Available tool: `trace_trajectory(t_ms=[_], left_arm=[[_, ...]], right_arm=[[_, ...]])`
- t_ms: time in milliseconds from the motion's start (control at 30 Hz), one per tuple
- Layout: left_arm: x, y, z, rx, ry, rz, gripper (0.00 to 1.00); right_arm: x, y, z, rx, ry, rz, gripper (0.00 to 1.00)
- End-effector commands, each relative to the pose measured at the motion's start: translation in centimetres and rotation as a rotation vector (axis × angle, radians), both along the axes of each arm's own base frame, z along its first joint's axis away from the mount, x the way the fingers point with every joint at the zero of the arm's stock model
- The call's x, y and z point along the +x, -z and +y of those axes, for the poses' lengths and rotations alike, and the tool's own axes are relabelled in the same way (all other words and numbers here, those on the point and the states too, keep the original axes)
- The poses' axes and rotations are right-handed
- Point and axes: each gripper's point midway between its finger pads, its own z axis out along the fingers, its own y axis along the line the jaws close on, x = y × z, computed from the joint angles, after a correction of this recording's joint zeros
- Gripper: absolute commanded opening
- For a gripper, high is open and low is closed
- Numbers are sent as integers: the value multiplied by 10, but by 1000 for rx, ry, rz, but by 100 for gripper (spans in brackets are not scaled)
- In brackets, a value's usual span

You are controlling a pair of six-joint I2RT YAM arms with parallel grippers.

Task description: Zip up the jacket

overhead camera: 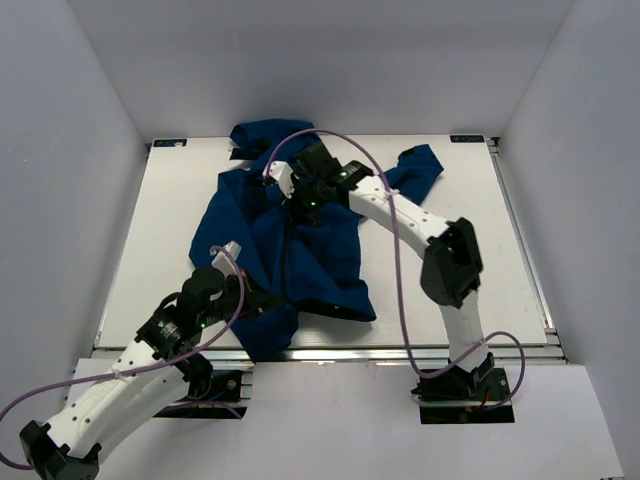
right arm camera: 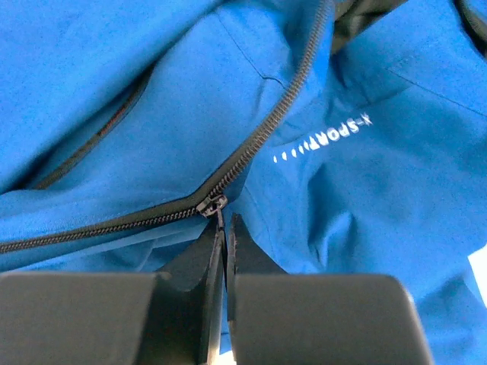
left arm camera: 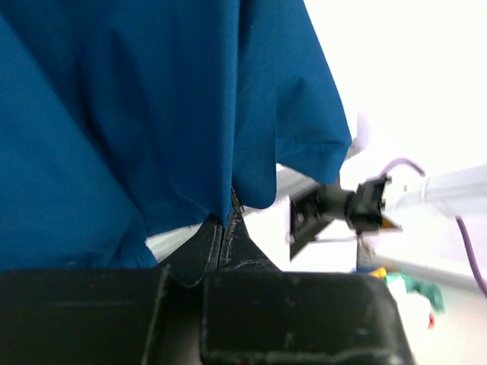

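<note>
Jacket [overhead camera: 330, 270] lies front-up at centre frame on the table [overhead camera: 160, 220]. Left jaws are closed, pinching its bottom edge [left arm camera: 251, 199] at lower left. Zipper [right arm camera: 281, 114] is judged partly done. Right jaws are closed on the slider [right arm camera: 211, 205], which sits at chest height beside the lettering [right arm camera: 323, 142]. The run beyond it appears not yet closed.

Jacket [right arm camera: 380, 190] chest: white "X-SPOR…" lettering, seen upside down; rest illegible
</note>
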Motion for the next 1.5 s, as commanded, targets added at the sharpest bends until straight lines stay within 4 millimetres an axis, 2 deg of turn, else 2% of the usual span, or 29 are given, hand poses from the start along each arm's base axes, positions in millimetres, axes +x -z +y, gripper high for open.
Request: trace_trajectory(t_ms=[0, 33, 67, 100, 133, 233, 400, 433, 467, 600, 633, 867, 900, 967, 1000, 1033, 1100, 1133, 1167, 1200, 1233, 1300, 1333, 1367, 1400, 1433, 1467], left_arm=[[-136, 44, 19, 58, 383, 546, 0], [-140, 46, 20, 54, 394, 566, 0], [-142, 48, 21, 56, 391, 583, 0], [-144, 50, 21, 57, 395, 596, 0], [-146, 50, 21, 53, 404, 610, 0], [-148, 51, 22, 53, 419, 609, 0], [-162, 53, 28, 39, 440, 664, 0], [-166, 53, 29, 33, 453, 667, 0], [-170, 58, 32, 42, 444, 702, 0], [-173, 58, 31, 22, 460, 710, 0], [-172, 59, 31, 22, 459, 712, 0], [-170, 61, 28, 34, 490, 707, 0], [-168, 62, 28, 47, 487, 717, 0], [-166, 61, 27, 61, 502, 695, 0], [-165, 61, 27, 72, 500, 706, 0], [-163, 58, 25, 73, 501, 698, 3], [-159, 58, 24, 95, 499, 692, 40], [-154, 50, 21, 91, 502, 662, 57], [-149, 48, 20, 106, 495, 632, 82], [-144, 45, 19, 114, 488, 611, 97], [-139, 42, 18, 126, 479, 593, 98], [-122, 29, 13, 147, 445, 512, 98], [-116, 25, 12, 159, 428, 490, 98], [-109, 23, 11, 174, 408, 475, 98], [-94, 15, 10, 201, 354, 416, 98], [-85, 12, 11, 219, 311, 397, 98], [-66, 4, 9, 241, 246, 345, 98]], right_arm=[[247, -137, -153, 106, 780, -701, 0], [259, -125, -153, 99, 806, -705, 0], [266, -130, -154, 135, 834, -712, 0], [273, -146, -154, 195, 851, -747, 0], [278, -143, -152, 222, 852, -746, 0], [289, -151, -152, 324, 881, -763, 0], [312, -155, -157, 365, 878, -817, 0], [316, -146, -156, 357, 882, -812, 0], [319, -156, -156, 405, 884, -860, 0], [329, -146, -152, 436, 888, -888, 0], [333, -137, -152, 418, 893, -895, 0], [331, -135, -150, 397, 851, -918, 0], [330, -127, -148, 389, 837, -904, 0], [325, -132, -140, 407, 779, -895, 0], [322, -124, -134, 401, 750, -877, 5], [317, -129, -128, 416, 705, -861, 19], [311, -119, -121, 413, 665, -817, 36], [302, -124, -115, 417, 613, -792, 52], [296, -124, -113, 416, 595, -776, 70], [290, -124, -111, 423, 581, -754, 85], [276, -126, -110, 432, 553, -721, 89], [264, -131, -114, 450, 576, -683, 89], [252, -149, -119, 478, 599, -664, 89], [243, -132, -124, 444, 622, -598, 89], [231, -151, -131, 469, 647, -589, 89], [224, -148, -138, 481, 716, -528, 89], [210, -122, -146, 425, 750, -436, 89]])
